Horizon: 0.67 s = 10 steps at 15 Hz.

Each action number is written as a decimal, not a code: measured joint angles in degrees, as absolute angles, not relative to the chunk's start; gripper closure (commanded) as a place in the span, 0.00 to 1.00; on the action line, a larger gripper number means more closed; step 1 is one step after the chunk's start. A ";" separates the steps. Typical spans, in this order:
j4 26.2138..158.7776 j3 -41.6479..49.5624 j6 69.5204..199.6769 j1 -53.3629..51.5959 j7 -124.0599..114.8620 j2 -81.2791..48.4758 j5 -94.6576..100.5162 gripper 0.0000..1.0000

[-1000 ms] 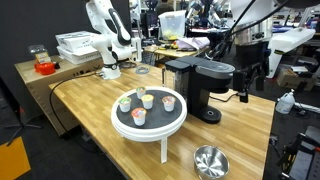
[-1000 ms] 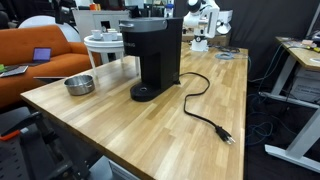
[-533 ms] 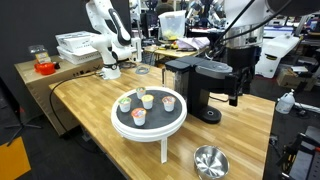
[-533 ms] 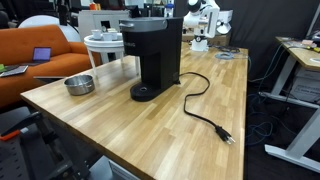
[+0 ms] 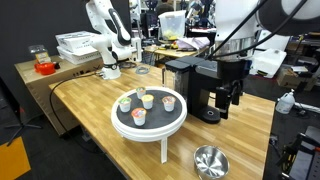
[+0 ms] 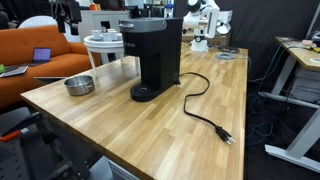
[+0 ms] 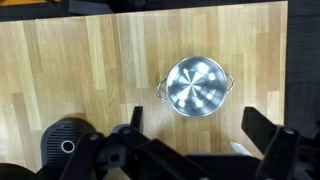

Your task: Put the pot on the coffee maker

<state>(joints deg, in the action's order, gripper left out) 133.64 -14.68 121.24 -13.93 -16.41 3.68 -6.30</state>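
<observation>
Pot: I see the pot (image 7: 197, 85) standing on the bare wooden worktop (image 6: 150, 130), well apart from the coffee maker (image 5: 200, 88) and out in front of its base plate, with nothing touching it.
Pot's facing: It sits upright, mouth up, its shiny inside open to the wrist camera. The body is round, and its two small side handles lie on a line running nearly straight across the wrist view.
What each view gives me: Only the wrist view shows the handles and the pot lying between my fingers' lines. In both exterior views the pot (image 5: 210, 161) (image 6: 79, 85) is a low silver bowl. One of them shows little of my arm.
Hand: The hand (image 7: 195, 140) is spread as wide as it goes and holds nothing. Its fingers (image 7: 132, 125) frame the bottom edge of the wrist view.
Arm: In an exterior view the hand (image 5: 229, 97) hangs pointing straight down, close beside the coffee maker's head and clear of the worktop.
Around the coffee maker: Its black cord (image 6: 205, 112) trails away behind it, and a white tray table (image 5: 150, 133) with small cups stands to one side.
</observation>
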 measured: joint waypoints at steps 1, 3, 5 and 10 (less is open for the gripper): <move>133.61 -14.68 121.24 -13.93 -16.37 3.67 -6.30 0.00; 133.61 -14.69 121.24 -13.93 -16.36 3.67 -6.30 0.00; 133.62 -14.70 121.22 -13.97 -16.37 3.67 -6.29 0.00; 134.08 -14.88 122.56 -14.76 -14.18 3.59 -8.20 0.00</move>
<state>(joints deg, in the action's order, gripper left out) 134.08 -14.88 122.56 -14.76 -14.18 3.59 -8.20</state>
